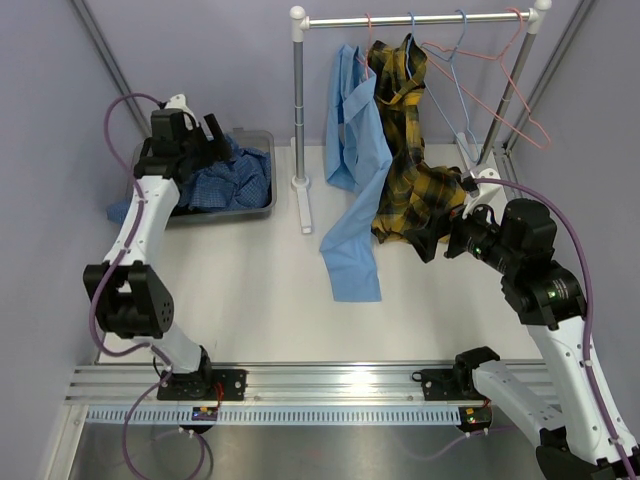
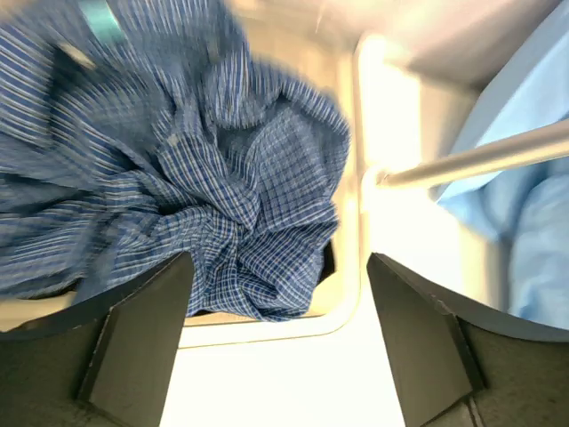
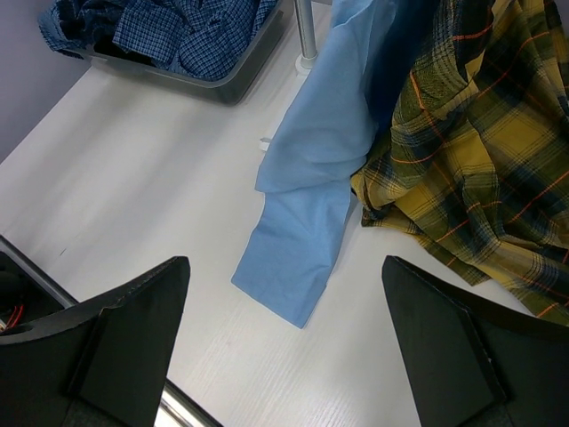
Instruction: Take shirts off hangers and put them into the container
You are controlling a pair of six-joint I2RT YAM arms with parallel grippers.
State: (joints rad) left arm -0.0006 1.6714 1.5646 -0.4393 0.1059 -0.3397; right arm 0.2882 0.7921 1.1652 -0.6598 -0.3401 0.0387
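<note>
Your left two-finger gripper (image 1: 212, 130) (image 2: 277, 267) hung over the shallow smoky-grey plastic tub (image 1: 255, 212) at the far left of the white table (image 1: 250, 290). Its jaws were spread wide with nothing between them. The crumpled dark blue fine-check shirt (image 1: 235, 180) (image 2: 249, 205) lay heaped in the tub just beyond the fingertips, so that arm was released and carrying nothing. Most of the work left for you was on the other side. The yellow-and-black plaid shirt (image 1: 410, 170) (image 3: 480, 160) and the plain light blue shirt (image 1: 355, 150) (image 3: 302, 178) hung side by side from the thick silver rail (image 1: 420, 18). Their long axes ran down from the rail to the table, where the plaid hem bunched and a light blue sleeve trailed toward the near edge. Thin wire hangers (image 1: 500, 95) with nothing on them hung further right on the rail. Your right two-finger gripper (image 1: 445, 245) (image 3: 284, 267) was by far the nearer of the two. It was raised above the table near the plaid shirt, with that shirt ahead and to its right and the light blue sleeve straight ahead. Its jaws were fully apart and empty, and from the overhead view you could not tell whether a finger brushed the plaid cloth. I judged the next reach would be the left arm's, to the dark blue cloth hanging outside the tub
</note>
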